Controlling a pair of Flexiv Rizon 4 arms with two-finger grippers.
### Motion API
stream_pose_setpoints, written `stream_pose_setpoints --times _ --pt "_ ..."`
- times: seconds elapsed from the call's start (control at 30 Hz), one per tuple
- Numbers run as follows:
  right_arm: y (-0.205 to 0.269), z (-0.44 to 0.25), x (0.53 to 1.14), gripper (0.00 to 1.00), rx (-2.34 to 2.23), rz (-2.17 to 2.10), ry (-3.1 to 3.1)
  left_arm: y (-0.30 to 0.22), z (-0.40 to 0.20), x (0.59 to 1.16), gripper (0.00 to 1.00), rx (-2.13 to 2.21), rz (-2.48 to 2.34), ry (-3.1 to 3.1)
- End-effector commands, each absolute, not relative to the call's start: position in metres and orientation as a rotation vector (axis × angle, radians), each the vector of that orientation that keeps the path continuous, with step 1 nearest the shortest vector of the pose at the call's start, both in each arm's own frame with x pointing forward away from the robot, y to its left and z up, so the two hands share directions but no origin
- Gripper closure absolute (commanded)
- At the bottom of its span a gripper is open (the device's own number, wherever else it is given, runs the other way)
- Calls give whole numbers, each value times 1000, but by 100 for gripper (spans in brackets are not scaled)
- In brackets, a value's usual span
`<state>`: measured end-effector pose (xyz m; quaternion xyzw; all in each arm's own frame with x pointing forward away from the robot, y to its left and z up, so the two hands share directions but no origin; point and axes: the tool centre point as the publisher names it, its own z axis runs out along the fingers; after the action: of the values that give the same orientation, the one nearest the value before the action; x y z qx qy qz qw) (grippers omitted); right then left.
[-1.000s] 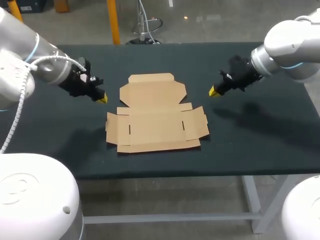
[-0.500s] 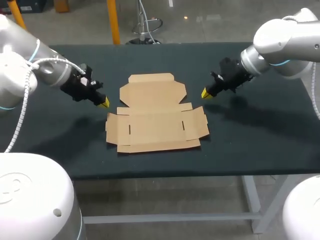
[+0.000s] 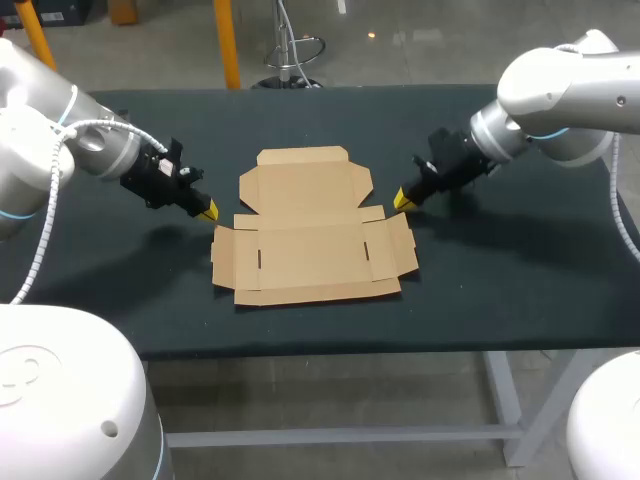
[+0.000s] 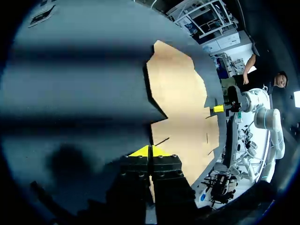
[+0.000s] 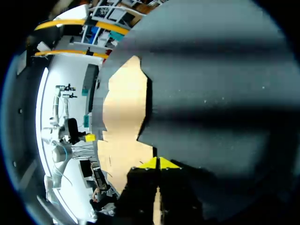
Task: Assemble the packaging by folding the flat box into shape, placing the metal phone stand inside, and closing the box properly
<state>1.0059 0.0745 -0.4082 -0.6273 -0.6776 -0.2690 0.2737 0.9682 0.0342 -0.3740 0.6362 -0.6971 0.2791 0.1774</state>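
A flat, unfolded brown cardboard box point(image 3: 310, 228) lies spread on the dark table point(image 3: 520, 270). My left gripper point(image 3: 207, 210) is shut with nothing in it, its yellow tips just off the box's left edge. My right gripper point(image 3: 401, 198) is also shut and empty, hovering at the box's right edge near the upper flap. In the left wrist view the shut tips point(image 4: 149, 151) point at the cardboard point(image 4: 180, 103), with the other arm's yellow tip point(image 4: 218, 108) across it. In the right wrist view the shut tips point(image 5: 159, 163) sit at the cardboard's point(image 5: 123, 112) edge. No metal phone stand is visible.
Bare dark tabletop point(image 3: 120, 280) stretches on both sides of the box and along the front edge.
Both arms have moved inward and down toward the box, the left gripper to its left edge and the right gripper to its right edge. The box has not moved.
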Motion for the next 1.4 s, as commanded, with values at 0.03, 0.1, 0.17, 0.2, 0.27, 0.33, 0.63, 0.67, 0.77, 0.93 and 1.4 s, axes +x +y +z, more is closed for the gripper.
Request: stream_pose_setpoints --times 0.03,0.1,0.17,0.2,0.27,0.33,0.63,0.67,0.77,0.93,1.4 --pt "74 -408 1002 100 -1685 -730 -1829 34 -377 972 100 1793 779 -1969" --pt "75 -410 1001 100 -1684 -733 -1837 33 -378 973 100 1791 778 -1965" --pt "77 -414 1003 100 -1681 -728 -1842 33 -380 974 100 1789 772 -1961" --pt "77 -416 1004 100 -1675 -725 -1836 32 -381 974 100 1788 769 -1958" --pt "78 -420 1006 100 -1674 -720 -1830 32 -383 976 100 1787 765 -1953" --pt "79 -422 1006 100 -1673 -717 -1830 32 -384 976 100 1782 764 -1947" --pt "81 -425 1004 100 -1665 -723 -1830 31 -388 977 100 1774 771 -1937" --pt "82 -425 1004 100 -1663 -724 -1831 30 -389 977 100 1774 772 -1935" --pt "84 -425 1004 100 -1654 -725 -1835 30 -390 976 100 1767 783 -1926" --pt "86 -423 1003 100 -1646 -731 -1841 30 -392 975 100 1758 799 -1920" --pt "86 -424 1004 100 -1649 -736 -1835 25 -406 982 100 1756 841 -1910"
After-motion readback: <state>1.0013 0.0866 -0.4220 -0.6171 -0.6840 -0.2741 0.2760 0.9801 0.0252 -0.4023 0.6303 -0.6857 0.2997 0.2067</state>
